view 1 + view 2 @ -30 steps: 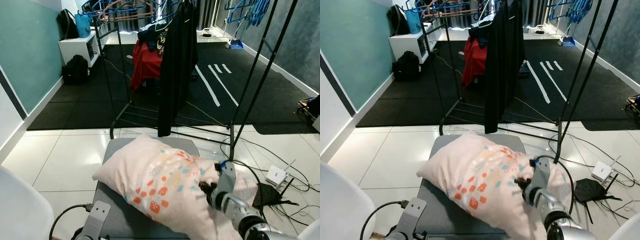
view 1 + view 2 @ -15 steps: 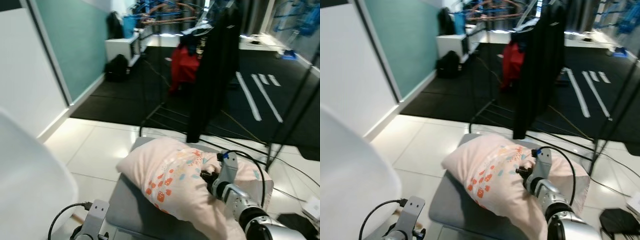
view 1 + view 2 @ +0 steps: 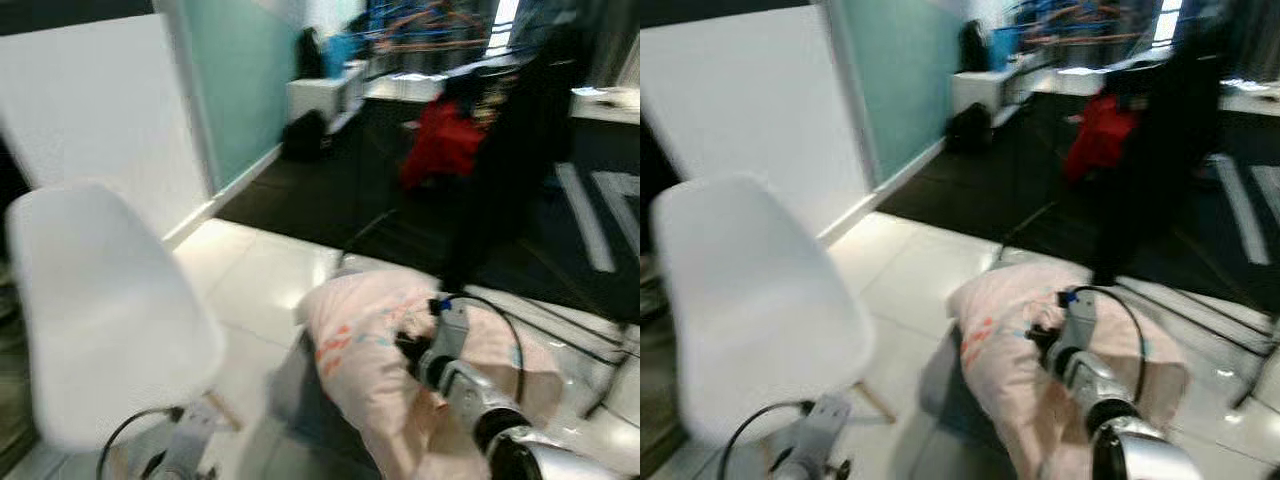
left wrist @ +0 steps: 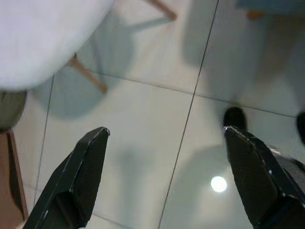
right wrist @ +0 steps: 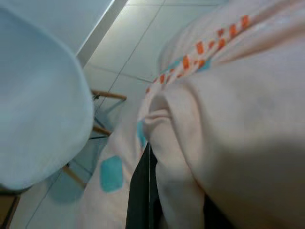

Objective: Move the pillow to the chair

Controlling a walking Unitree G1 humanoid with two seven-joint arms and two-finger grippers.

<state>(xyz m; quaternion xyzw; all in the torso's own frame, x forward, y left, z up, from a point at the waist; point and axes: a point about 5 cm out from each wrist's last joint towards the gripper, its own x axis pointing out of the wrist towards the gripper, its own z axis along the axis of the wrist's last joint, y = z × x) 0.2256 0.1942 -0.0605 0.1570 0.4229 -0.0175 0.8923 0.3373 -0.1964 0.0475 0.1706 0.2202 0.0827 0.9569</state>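
The white chair (image 3: 750, 300) stands on the robot's left with its seat bare; its wooden legs (image 4: 88, 76) splay out over the tiled floor (image 3: 265, 285). Open floor lies between chair and pillow (image 3: 1040, 330). Beyond the pillow, hanging dark clothes (image 3: 510, 150) block the way. The left claw (image 4: 167, 176) hangs spread above bare tiles.

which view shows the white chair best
The right eye view: the chair shows with its whole white shell and a wooden leg, left of the pillow pinched by the right gripper. The left eye view shows it similarly but blurrier. The wrist views catch just a shell edge and legs.
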